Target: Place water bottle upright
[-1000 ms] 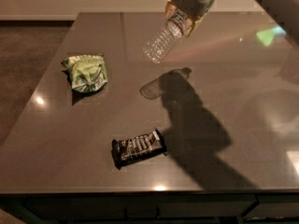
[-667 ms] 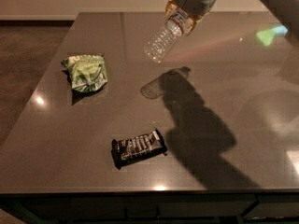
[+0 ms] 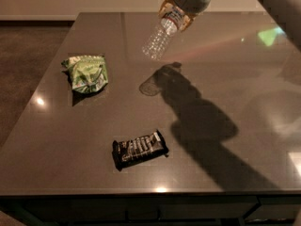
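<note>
Holding nearly steady: against the view a second back, the water bottle has barely shifted but now hangs more upright. Gripper sits at the top of view, jaws clenched on the bottle's neck. The body hangs down-left from the jaws, base lowest, clear above the bench. Judgement: lowering not yet begun, and the tilt needs taking out before the base lands. Green bag well left of the jaws, dark wrapper far below them, both unmoved.
</note>
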